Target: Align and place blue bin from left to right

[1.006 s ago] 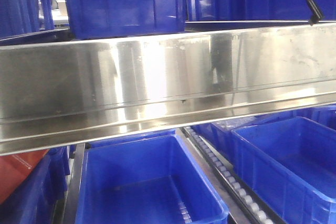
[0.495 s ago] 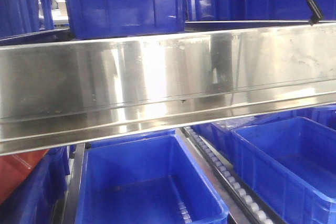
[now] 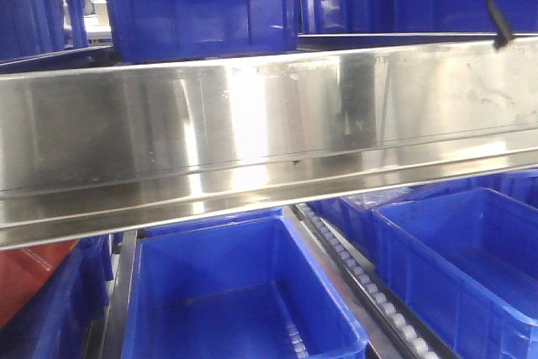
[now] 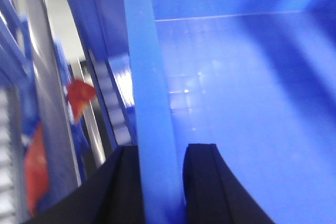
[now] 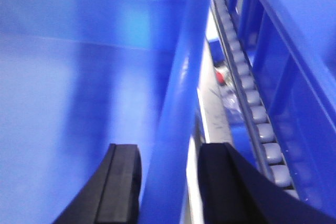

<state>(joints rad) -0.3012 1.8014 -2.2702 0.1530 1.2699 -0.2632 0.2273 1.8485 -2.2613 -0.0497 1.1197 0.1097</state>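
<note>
Front view first. A broad steel beam crosses the whole frame, rising a little toward the right. Above it an upper bin sits on the shelf, with more blue bins to its left and right. A black cable hangs down at the top right. Under the beam a lower bin shows its open top. A roller track runs just to its right, and past that stands a right-hand bin. A red shape peeks in at the lower left. From here I cannot tell which bin the arms have.

Over to the left wrist view, and it is blurred. The left hand straddles the left wall of the blue bin. One black finger sits outside the wall and one inside, both pressed against it, so the hand is nearly closed and clamped on that wall. The inside of the bin fills the right of the picture. A steel rail and a red patch lie off to the left.

Now the right wrist view. The right hand grips the right wall of the blue bin the same way, its two black fingers tight on either side. The roller track runs just to the right of that wall, and a neighbouring bin stands beyond it.
</note>
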